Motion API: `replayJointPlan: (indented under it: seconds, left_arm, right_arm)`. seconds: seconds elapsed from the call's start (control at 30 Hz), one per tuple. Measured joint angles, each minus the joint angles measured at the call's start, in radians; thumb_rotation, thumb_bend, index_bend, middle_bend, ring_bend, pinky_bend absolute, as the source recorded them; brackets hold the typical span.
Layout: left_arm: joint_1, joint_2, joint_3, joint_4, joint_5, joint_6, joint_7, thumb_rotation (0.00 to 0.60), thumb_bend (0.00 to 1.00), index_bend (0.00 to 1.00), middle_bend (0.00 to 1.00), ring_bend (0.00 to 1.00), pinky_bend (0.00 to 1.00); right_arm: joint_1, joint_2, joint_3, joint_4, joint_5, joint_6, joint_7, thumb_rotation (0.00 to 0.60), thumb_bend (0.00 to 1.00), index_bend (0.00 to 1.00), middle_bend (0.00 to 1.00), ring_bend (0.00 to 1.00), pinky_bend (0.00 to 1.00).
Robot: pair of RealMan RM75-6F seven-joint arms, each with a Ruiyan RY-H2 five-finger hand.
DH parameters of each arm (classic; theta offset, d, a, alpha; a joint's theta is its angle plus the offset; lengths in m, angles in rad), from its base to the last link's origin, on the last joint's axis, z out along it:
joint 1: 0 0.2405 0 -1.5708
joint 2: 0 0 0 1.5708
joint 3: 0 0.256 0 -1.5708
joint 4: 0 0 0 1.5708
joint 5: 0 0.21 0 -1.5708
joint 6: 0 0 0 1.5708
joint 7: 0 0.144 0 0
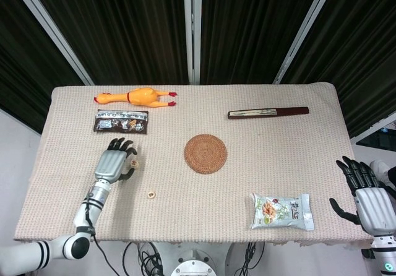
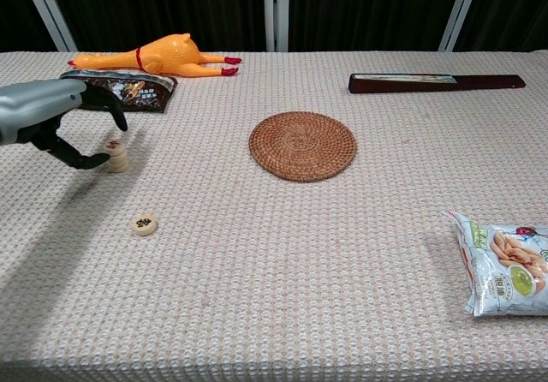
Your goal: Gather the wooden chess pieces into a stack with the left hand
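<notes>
One wooden chess piece lies alone on the desk, near you. Beyond it, the left robot hand is open beside the small stack, fingers apart, holding nothing. Lift it straight up so that no finger tips the stack, then go for the lone piece.

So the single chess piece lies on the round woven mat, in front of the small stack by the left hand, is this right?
Not quite: the single chess piece lies on the tablecloth, left of the round woven mat; it is indeed in front of the stack by the left hand. The chest view shows it.
</notes>
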Motion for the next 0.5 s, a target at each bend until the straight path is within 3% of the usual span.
replayJointPlan:
  seconds: [0.27,0.5]
  left_arm:
    - [0.035,0.039,0.024,-0.110,0.097,0.088,-0.004,0.600,0.33,0.38,0.10,0.00,0.00]
    - [0.103,0.030,0.141,-0.170,0.258,0.185,0.039,0.600,0.33,0.38,0.10,0.00,0.00]
  right_arm:
    - [-0.001,0.002,0.001,0.001,-0.002,0.003,0.007,0.600,0.25,0.00,0.00,0.00,0.00]
    - [-0.007,0.005,-0.004,0.001,-0.016,0.017,0.014,0.600,0.25,0.00,0.00,0.00,0.00]
